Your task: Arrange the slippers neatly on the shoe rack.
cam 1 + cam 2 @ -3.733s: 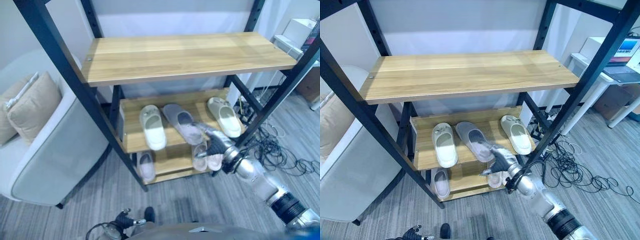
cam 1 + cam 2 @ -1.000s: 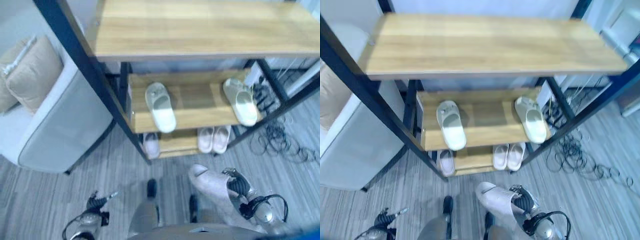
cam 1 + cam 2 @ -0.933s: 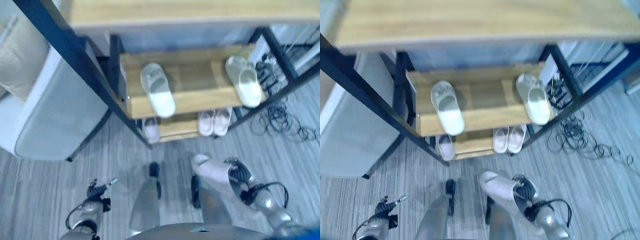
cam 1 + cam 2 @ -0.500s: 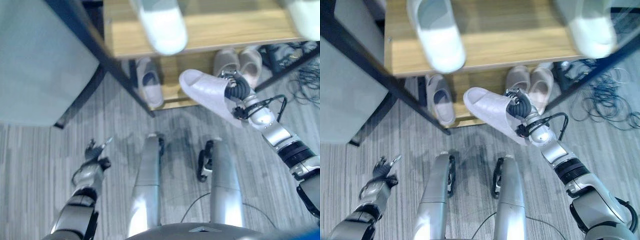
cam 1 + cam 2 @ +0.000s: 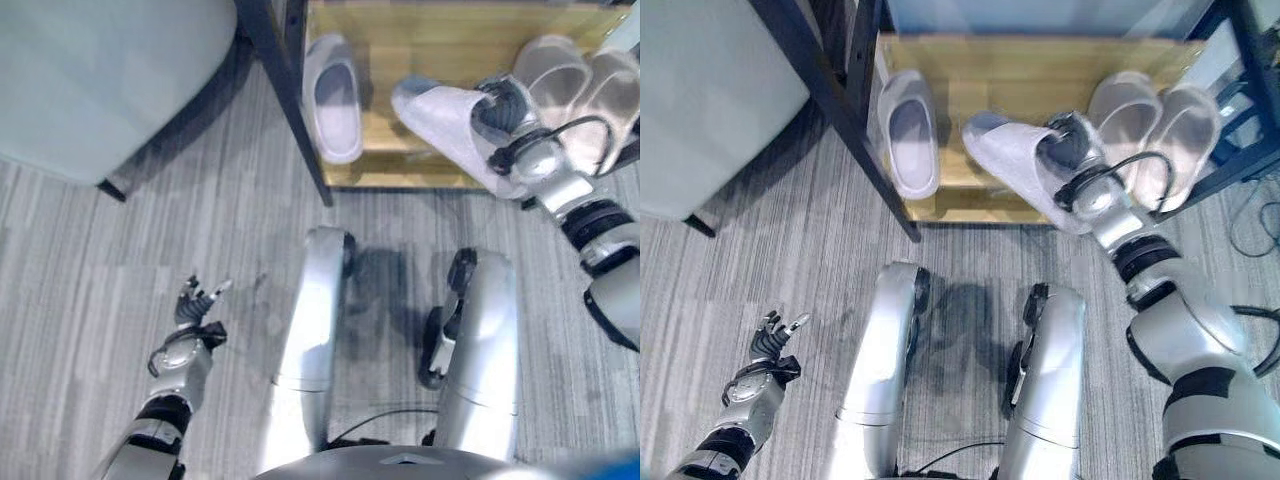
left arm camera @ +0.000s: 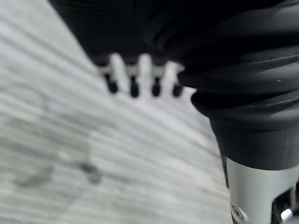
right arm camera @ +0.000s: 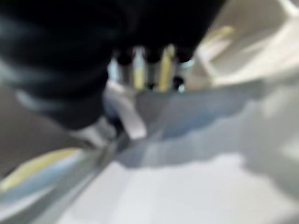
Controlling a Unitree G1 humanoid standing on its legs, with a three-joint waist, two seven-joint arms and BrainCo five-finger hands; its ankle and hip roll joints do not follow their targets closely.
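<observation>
grey striped carpet covers the floor, with a pale sofa at the far left, next to the dark post of the rack. low on the left, the left hand hangs over the carpet well apart from the shelf, its fingers loosely spread and holding nothing. on the wooden bottom shelf a grey slipper lies alone near the post, toe pointing inward. to its right, the right hand has its fingers curled inside a pale lilac slipper, gripping it by the strap; that slipper hangs tilted above the shelf's front edge, between the grey one and a beige pair set side by side at the far right. judging by this, the pair looks done, while the held slipper is not yet down; it probably belongs beside the grey one, squared up to match. cables trail on the floor at the right.
</observation>
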